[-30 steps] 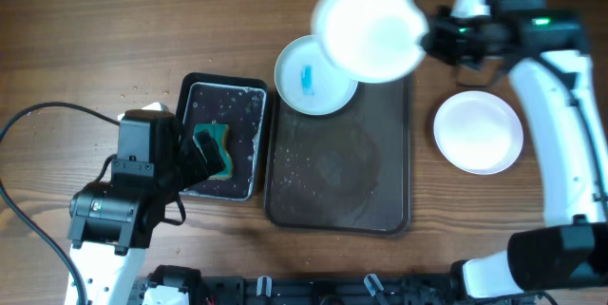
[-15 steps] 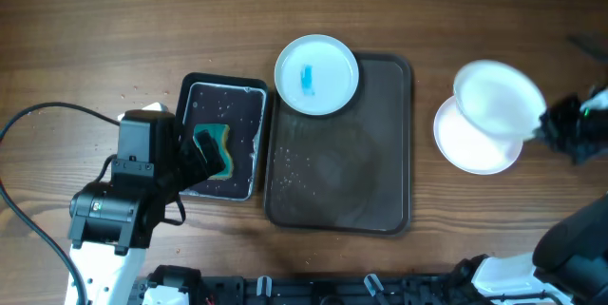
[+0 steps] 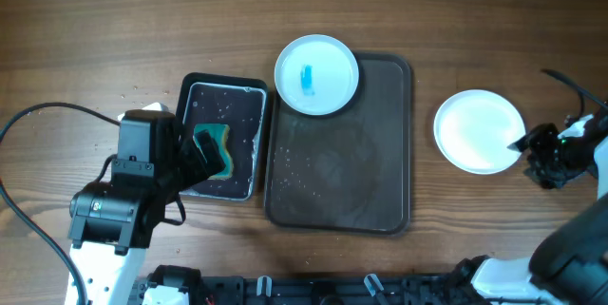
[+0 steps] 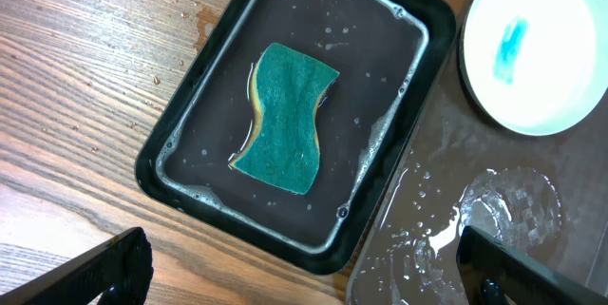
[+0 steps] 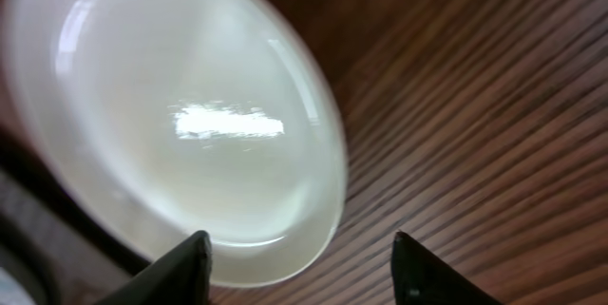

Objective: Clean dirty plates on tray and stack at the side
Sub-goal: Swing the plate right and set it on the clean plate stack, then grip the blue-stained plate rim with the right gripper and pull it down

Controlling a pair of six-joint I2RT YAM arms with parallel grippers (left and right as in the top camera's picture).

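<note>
Right arm (image 3: 594, 143) cut off at the frame edge; its wrist view is blurred. Number of white plates (image 3: 478, 131) stacked on the desk (image 3: 95, 20) unreadable. Right gripper (image 3: 537, 151) just beside the stack's right rim, jaws apart, empty. Half a second back it held a tilted plate above the stack; that plate now lies flat there. Blue-smeared plate (image 3: 316, 74) unmoved on the tray (image 3: 380, 181) corner. Left gripper (image 4: 302, 248) jaws wide apart over the sponge (image 4: 285, 117).

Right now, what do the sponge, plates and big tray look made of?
Sponge: soft foam, yellow, with a matte green scrub face. Plates: glossy white, ceramic or melamine by the sharp glare; can't tell which. Tray: dark, smooth, probably plastic; water beads on it.
</note>
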